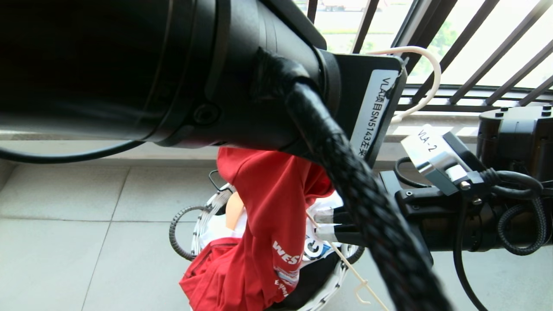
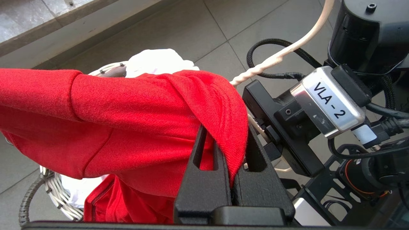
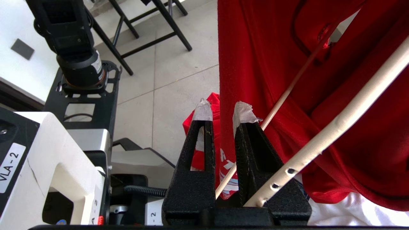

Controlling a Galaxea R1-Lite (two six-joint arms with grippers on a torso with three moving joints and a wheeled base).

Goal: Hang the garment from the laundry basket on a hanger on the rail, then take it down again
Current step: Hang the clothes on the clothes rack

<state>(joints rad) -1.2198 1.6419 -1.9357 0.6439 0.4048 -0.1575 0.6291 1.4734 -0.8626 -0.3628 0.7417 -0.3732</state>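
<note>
Head view, left arm: fills the near frame, left gripper (image 2: 223, 140) clamped on a fold of the red T-shirt (image 1: 268, 207).
Right gripper (image 3: 223, 124): pinching the wire hanger (image 3: 335, 124), inside the shirt.
Basket (image 1: 203, 216): on the floor below; shirt drapes its rim.
Progress: threading stage, I'd say; hanging on the rail and removal remain.

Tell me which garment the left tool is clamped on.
The red T-shirt, pinched in the left tool above the basket; the white garment lies untouched inside.
</note>
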